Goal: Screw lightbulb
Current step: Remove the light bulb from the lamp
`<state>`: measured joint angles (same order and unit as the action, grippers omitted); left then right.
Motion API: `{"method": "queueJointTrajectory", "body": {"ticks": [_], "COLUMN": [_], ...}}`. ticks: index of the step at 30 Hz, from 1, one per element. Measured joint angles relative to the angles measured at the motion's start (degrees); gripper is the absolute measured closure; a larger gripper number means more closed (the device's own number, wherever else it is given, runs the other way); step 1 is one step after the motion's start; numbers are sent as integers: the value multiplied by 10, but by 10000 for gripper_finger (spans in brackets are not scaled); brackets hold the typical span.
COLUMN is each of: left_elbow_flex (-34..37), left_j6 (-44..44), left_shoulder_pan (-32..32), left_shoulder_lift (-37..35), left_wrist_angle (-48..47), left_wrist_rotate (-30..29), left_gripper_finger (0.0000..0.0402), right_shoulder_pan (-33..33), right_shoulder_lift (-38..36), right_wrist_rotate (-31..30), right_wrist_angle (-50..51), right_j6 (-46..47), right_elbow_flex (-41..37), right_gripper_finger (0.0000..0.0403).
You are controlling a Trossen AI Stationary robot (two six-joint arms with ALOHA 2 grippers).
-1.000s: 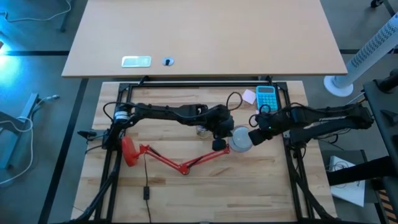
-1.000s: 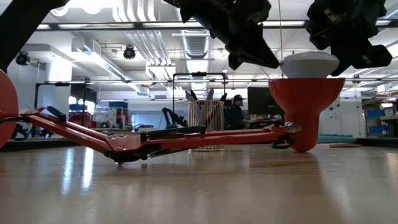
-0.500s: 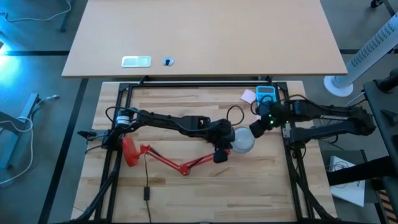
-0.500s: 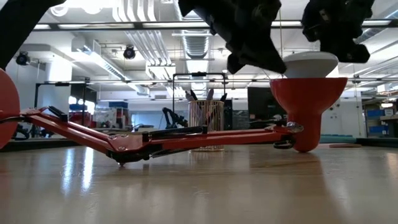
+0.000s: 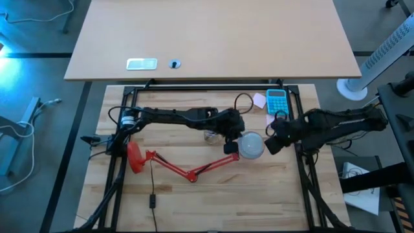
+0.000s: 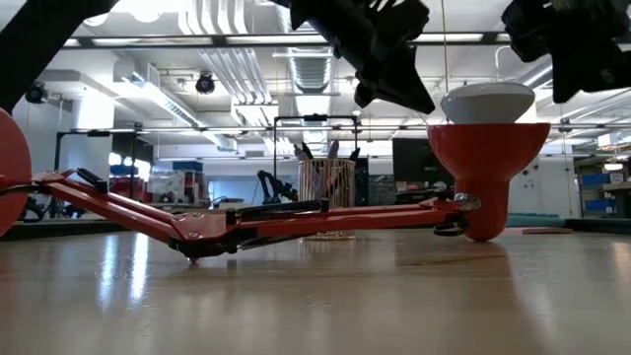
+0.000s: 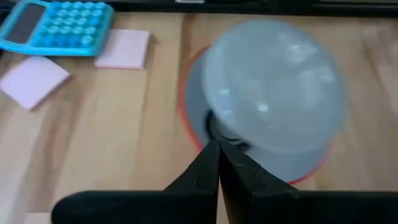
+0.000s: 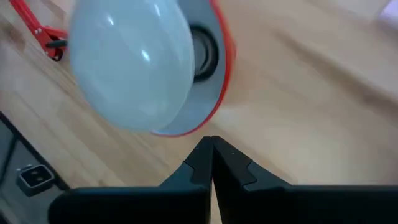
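The white lightbulb point(image 6: 487, 102) sits dome up in the red desk lamp's cone shade point(image 6: 488, 163), which stands open end up on the table. The bulb's neck goes down into the socket point(image 8: 204, 50). The lamp's folded red arm point(image 5: 187, 169) lies flat and leads to its round base point(image 5: 134, 157). My left gripper point(image 7: 217, 158) is shut, just left of the bulb and above the shade's rim, as also shows in the low view point(image 6: 414, 97). My right gripper point(image 8: 210, 152) is shut and stands to the right of the shade, apart from it, as also shows in the high view point(image 5: 270, 144). My left gripper has its shut fingertips point(image 7: 215, 148) at the shade's rim beside the bulb's dome, coming slanting down from the table's left. I cannot tell whether they touch the bulb or the shade.
A blue calculator point(image 5: 277, 100) and pink notes point(image 5: 259, 99) lie at the far right. A small copper-coloured wire cup point(image 5: 210, 135) of pens stands under the left arm. The lamp's cord point(image 5: 151, 191) runs toward the near edge. Bare wood lies near the front.
My left gripper has swung toward the near edge and come back beside the bulb. My right gripper has gone toward the far edge, then back, and now stands farther to the right of the bulb. The bulb and lamp have stayed in place.
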<state>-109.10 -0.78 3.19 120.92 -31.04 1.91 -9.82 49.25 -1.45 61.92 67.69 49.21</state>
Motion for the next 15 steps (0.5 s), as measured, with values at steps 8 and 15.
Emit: {"method": "queueJointTrajectory", "body": {"ticks": [8, 15], "left_elbow_flex": [2, 2], "left_j6": [-32, -30], "left_shoulder_pan": [7, -13], "left_shoulder_lift": [7, 7], "left_wrist_angle": [5, 4], "left_wrist_rotate": [1, -1], "left_gripper_finger": [402, 401], "right_shoulder_pan": [-26, -18], "right_shoulder_lift": [0, 6], "right_wrist_rotate": [-17, -29], "right_wrist_angle": [-98, -110], "right_j6": [73, 81], "right_elbow_flex": [-41, -43], "right_gripper_finger": [403, 403]}}
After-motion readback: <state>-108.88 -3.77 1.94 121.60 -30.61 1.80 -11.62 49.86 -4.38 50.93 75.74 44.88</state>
